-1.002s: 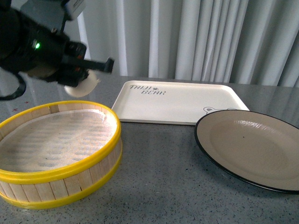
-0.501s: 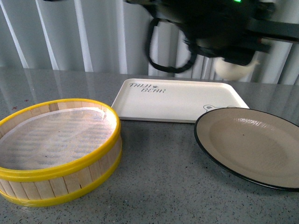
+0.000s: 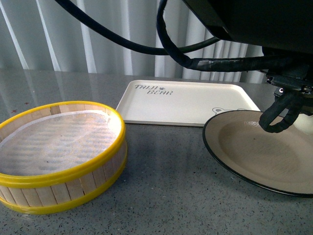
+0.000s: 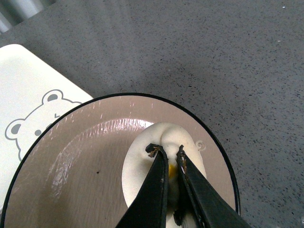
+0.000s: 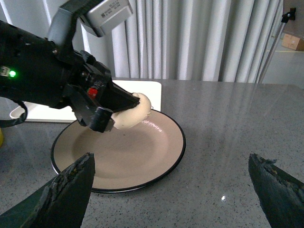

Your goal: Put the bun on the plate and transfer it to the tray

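The white bun (image 4: 138, 167) is pinched at its yellow-dotted top by my left gripper (image 4: 166, 151), which is shut on it. In the right wrist view the bun (image 5: 136, 112) hangs a little above the far side of the beige, black-rimmed plate (image 5: 128, 159), held by the left gripper (image 5: 134, 100). From the front, my left arm (image 3: 274, 29) partly hides the bun over the plate (image 3: 244, 152). The cream tray (image 3: 186, 105) with bear drawing (image 4: 28, 124) lies just behind the plate. My right gripper (image 5: 171, 157) stands wide open beside the plate's near edge, with nothing in it.
A yellow-rimmed bamboo steamer basket (image 3: 58, 156) lined with white paper stands at the front left. Arm cables (image 3: 195, 61) hang across the upper view. Grey tabletop (image 5: 237, 142) stretches to the right of the plate. Curtains close the back.
My left arm has swung from above the steamer basket at the left across to the right, carrying the bun, and now holds it over the plate.
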You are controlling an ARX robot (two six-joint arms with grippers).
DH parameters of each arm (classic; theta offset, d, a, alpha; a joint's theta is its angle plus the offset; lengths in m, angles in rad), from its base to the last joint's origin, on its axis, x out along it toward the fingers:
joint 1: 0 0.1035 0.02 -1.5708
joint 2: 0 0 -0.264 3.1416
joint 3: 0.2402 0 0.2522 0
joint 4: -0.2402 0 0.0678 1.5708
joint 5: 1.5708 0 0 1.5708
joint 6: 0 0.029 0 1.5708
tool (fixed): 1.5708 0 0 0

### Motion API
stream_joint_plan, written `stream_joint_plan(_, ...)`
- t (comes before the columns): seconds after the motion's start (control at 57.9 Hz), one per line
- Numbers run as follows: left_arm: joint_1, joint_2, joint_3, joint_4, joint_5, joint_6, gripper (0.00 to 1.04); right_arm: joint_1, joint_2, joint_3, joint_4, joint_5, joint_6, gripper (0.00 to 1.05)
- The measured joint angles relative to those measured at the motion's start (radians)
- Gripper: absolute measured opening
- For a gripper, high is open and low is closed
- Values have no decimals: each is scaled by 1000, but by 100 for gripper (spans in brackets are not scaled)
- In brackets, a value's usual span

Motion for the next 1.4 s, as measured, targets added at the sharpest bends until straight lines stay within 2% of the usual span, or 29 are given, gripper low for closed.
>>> stream_joint_plan(0.225,52,53,92,-43,3,33,4,0,0,0,0,0,0,96)
stream_joint_plan(0.415,97,98,84,-64,33,46,4,0,0,0,0,0,0,96)
stream_joint_plan(0.795,88,100,38,-34,67,51,4,0,0,0,0,0,0,96)
stream_joint_plan(1.4,68,135,-1,-6,48,69,4,0,0,0,0,0,0,96)
